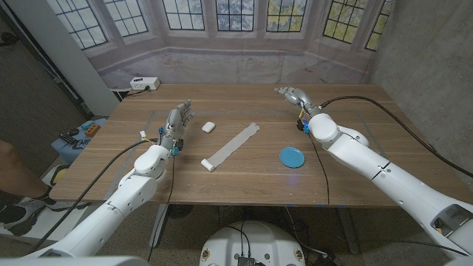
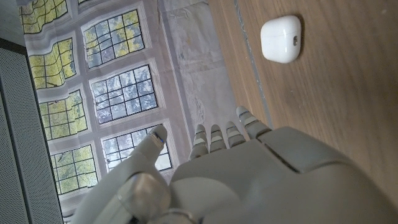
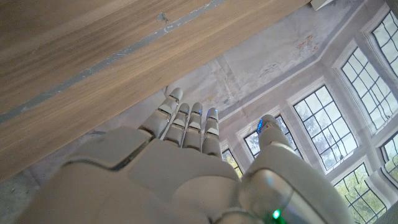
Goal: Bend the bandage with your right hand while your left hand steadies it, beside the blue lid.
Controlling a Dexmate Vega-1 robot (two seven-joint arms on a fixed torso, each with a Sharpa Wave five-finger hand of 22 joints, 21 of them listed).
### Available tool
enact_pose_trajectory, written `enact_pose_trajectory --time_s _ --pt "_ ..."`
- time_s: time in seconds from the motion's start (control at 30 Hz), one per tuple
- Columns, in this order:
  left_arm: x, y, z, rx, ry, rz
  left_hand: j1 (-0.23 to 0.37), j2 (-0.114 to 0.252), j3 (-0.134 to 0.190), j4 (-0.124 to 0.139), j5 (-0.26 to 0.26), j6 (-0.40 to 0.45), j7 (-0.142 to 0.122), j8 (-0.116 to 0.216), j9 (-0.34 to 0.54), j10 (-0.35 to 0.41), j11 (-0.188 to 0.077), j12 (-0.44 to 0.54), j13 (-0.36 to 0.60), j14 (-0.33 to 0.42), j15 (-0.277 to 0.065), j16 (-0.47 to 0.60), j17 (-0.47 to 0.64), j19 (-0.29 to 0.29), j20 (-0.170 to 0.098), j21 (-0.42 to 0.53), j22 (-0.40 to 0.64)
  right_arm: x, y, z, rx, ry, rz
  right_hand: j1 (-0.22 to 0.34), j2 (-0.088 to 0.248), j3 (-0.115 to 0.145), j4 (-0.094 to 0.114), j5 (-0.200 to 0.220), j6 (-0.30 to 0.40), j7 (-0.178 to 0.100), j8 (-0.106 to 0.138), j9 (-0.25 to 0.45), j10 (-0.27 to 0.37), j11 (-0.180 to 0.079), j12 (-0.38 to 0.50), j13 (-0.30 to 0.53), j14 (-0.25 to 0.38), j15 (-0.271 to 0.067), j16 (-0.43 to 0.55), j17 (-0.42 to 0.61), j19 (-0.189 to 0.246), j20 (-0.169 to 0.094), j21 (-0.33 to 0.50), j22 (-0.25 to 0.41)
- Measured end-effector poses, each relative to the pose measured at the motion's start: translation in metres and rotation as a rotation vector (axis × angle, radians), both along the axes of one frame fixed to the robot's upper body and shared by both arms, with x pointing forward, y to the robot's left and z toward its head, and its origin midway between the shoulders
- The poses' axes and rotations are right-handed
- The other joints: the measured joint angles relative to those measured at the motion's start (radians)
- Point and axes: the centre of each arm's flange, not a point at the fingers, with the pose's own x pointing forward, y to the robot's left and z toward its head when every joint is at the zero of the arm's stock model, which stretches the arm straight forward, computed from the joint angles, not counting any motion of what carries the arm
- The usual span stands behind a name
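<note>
your left hand (image 2: 249, 180) shows from behind, its pale grey back wide across the near part of the view, fingers (image 2: 217, 137) held straight and close together, the thumb (image 2: 149, 146) standing apart to one side. nothing sits between them. past the fingertips you have the wooden table (image 2: 336, 99), and on it a small white rounded case (image 2: 281, 38), well apart from the hand. beyond the table's edge a backdrop of paned windows (image 2: 118, 99) with yellow-green foliage.

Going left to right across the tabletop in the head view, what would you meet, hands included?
left hand → white earbud case → bandage → blue lid → right hand
</note>
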Motion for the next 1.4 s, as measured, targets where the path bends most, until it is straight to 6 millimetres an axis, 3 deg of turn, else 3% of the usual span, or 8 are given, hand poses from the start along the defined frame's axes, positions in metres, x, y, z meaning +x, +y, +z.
enact_pose_trajectory --time_s 0.7,1.0,1.07,1.4 --pt "-0.012 0.008 -0.006 -0.011 -0.008 0.052 0.016 0.003 -0.005 -0.005 0.000 0.000 0.000 0.000 0.000 0.004 0.004 -0.004 0.000 0.000 0.000 0.000 0.000 0.000 0.000 -0.008 0.000 -0.011 0.035 0.007 -0.197 -0.025 -0.112 0.039 -0.040 -0.007 -0.007 0.000 0.073 0.005 0.000 0.000 0.099 -0.001 0.018 0.009 0.057 -0.003 0.007 0.000 -0.057 0.024 -0.016 0.000" --pt "-0.014 0.007 -0.007 -0.003 -0.010 0.052 0.019 0.000 -0.008 -0.008 0.000 0.000 0.000 0.000 0.000 0.007 0.000 -0.004 0.000 0.000 0.000 0.000 0.000 0.000 0.000 -0.008 0.000 -0.015 0.058 0.010 -0.267 -0.042 -0.119 0.068 -0.050 -0.003 -0.011 0.004 0.102 0.012 0.008 0.000 0.135 -0.004 0.025 0.015 0.079 -0.004 0.007 -0.002 -0.057 0.036 -0.016 0.000" --pt "-0.016 0.009 -0.006 0.003 -0.012 0.052 0.019 0.000 -0.008 -0.008 0.000 0.000 0.000 0.000 0.000 0.007 0.000 -0.004 0.000 0.000 0.000 0.000 0.000 0.000 0.000 -0.008 0.000 -0.014 0.052 0.012 -0.322 -0.042 -0.196 0.078 -0.051 -0.003 -0.011 0.004 0.102 0.012 0.008 0.000 0.144 -0.002 0.029 0.015 0.079 -0.005 0.007 -0.003 -0.057 0.036 -0.016 0.000" --pt "-0.014 0.012 -0.005 0.015 -0.013 0.044 0.019 0.000 -0.011 -0.011 0.000 0.006 -0.002 0.000 0.000 0.007 0.000 -0.004 0.004 -0.004 0.004 0.000 0.000 0.000 0.000 -0.008 0.000 -0.014 0.072 0.014 -0.397 -0.054 -0.233 0.133 -0.065 0.010 -0.024 0.004 0.145 0.016 0.015 0.000 0.185 -0.013 0.029 0.011 0.104 -0.008 0.007 -0.003 -0.050 0.043 -0.011 0.000"
